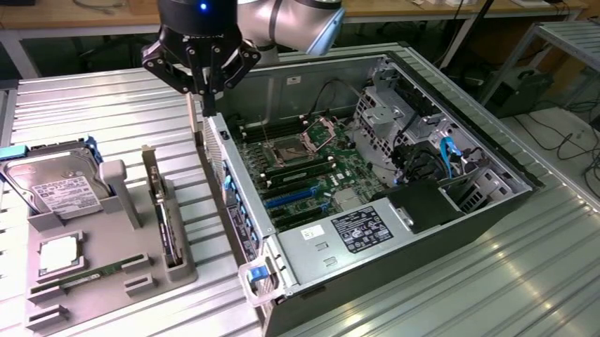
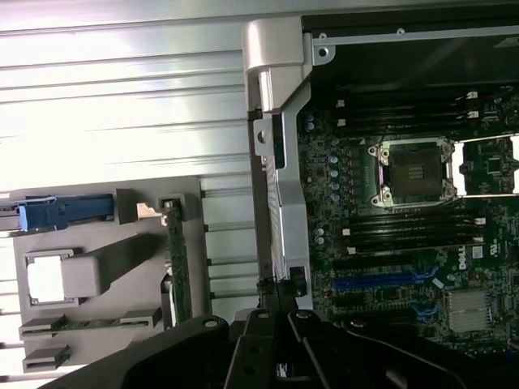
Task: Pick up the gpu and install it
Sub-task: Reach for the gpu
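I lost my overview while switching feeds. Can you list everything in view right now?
table: one, silver ridged metal, under everything
computer case: one, dark grey, lying open, exterior view's right
motherboard: one, green, inside the case
power supply: one, silver with black label, near corner of the case
tray: one, grey, exterior view's left
hard drive: one, silver with white label, upright in the tray
square chip: one, silver, flat in the tray
memory stick: one, green, lying in a tray slot
gpu: one, green, on edge in the tray slot nearest the case
arm: one, silver-grey, above the case
claw: one, black, shut, over the case edge facing the tray
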